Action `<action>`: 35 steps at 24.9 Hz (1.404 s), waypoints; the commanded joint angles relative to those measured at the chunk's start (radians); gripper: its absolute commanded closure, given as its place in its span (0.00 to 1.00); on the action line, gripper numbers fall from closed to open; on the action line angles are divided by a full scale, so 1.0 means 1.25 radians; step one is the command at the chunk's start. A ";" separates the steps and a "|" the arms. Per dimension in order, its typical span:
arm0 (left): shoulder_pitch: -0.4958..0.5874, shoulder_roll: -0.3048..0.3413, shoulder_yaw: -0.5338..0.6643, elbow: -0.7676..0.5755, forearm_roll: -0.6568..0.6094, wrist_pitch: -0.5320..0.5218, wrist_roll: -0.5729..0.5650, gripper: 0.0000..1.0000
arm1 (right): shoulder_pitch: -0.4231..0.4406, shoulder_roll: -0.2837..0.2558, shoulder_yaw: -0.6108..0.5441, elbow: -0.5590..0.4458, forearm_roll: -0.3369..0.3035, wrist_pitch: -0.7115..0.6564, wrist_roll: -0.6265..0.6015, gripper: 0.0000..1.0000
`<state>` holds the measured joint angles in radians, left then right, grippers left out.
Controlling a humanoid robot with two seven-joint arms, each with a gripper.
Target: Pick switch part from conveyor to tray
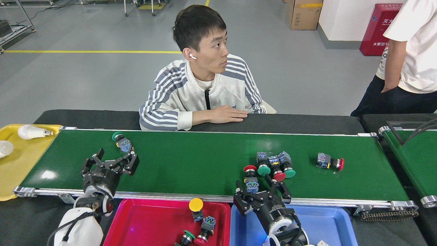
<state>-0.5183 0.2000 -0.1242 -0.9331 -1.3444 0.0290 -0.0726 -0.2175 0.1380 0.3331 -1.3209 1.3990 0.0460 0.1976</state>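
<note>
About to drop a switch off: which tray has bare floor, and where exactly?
Red tray: left half bare; switches crowd its right side. Blue tray: right part bare; right gripper covers its left.
</note>
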 commanded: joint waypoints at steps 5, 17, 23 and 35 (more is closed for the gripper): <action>-0.114 0.007 0.000 0.200 -0.004 0.068 0.053 0.01 | -0.022 -0.018 0.045 -0.002 -0.006 -0.013 0.001 0.97; -0.077 0.030 0.011 0.160 0.001 0.039 0.075 0.01 | 0.152 -0.059 0.089 -0.247 -0.006 -0.331 -0.003 0.56; -0.070 0.031 0.011 0.153 0.004 0.047 0.075 0.01 | 0.162 -0.053 0.109 -0.250 -0.007 -0.391 -0.005 0.00; 0.518 0.018 0.005 -0.676 -0.002 -0.158 -0.032 0.01 | 0.225 -0.033 -0.378 -0.275 -0.025 -0.232 -0.156 0.00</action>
<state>0.1011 0.2289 -0.1128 -1.7218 -1.3432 -0.1417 -0.1014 0.0642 0.0979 -0.0980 -1.6545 1.3722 -0.2720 0.0372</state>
